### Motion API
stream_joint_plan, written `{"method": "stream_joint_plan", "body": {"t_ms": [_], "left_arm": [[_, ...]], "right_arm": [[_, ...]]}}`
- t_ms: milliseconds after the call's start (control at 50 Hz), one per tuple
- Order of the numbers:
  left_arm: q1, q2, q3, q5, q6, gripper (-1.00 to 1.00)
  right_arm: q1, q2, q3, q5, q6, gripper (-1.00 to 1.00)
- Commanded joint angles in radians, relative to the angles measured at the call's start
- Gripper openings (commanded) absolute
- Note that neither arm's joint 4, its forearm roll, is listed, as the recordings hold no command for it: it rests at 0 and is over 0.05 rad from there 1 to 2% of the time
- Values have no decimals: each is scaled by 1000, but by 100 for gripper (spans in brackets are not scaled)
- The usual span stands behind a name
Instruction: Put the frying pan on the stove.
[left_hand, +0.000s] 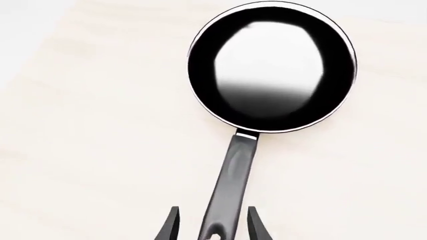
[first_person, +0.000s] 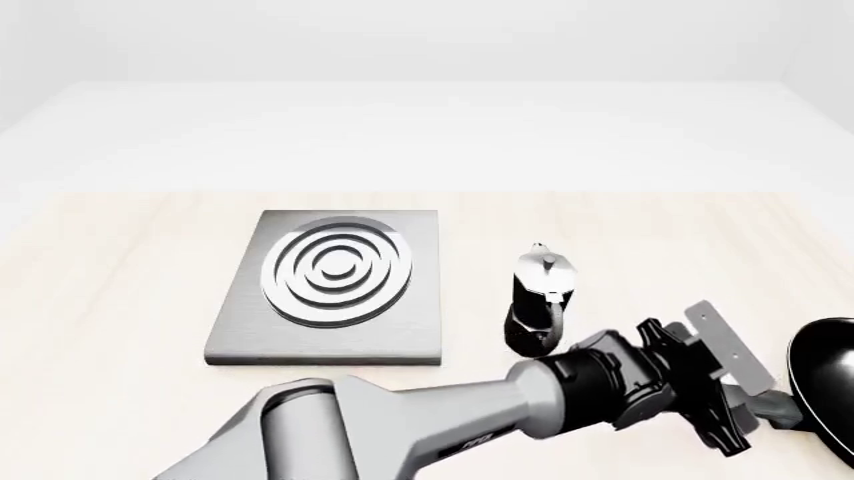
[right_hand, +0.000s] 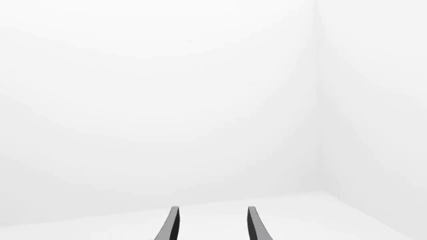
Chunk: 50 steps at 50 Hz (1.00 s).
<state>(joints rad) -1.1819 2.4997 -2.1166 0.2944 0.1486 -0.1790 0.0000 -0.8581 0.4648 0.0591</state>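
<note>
left hand (left_hand: 212, 225) lines up on the pan (left_hand: 271, 67) handle

its fingers spread either side, not yet gripping; the stove (first_person: 334, 285) lies well apart on the tabletop (first_person: 107, 300); right hand (right_hand: 212, 225) spread, empty.

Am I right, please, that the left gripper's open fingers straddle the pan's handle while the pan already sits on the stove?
Not quite: the frying pan sits on the table, right of the stove, as the front view shows. The left gripper does straddle the handle, open.
</note>
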Motion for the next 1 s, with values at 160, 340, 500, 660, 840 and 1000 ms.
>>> {"method": "stream_joint_plan", "body": {"t_ms": [160,340,500,660,840,1000], "left_arm": [[5,69,-114,92,7,100],[-17,36,-46,67,0,100],[-8,61,-89,101,-3,100],[2,107,-182,169,0,100],[-1,133,-230,206,3,100],[-7,123,-210,204,1,100]], "right_arm": [[4,0,-10,9,-5,100],[5,0,-4,6,-8,100],[4,0,8,-3,-10,100],[7,0,-19,25,-13,100],[10,0,-9,15,-16,100],[10,0,1,4,-15,100]]}}
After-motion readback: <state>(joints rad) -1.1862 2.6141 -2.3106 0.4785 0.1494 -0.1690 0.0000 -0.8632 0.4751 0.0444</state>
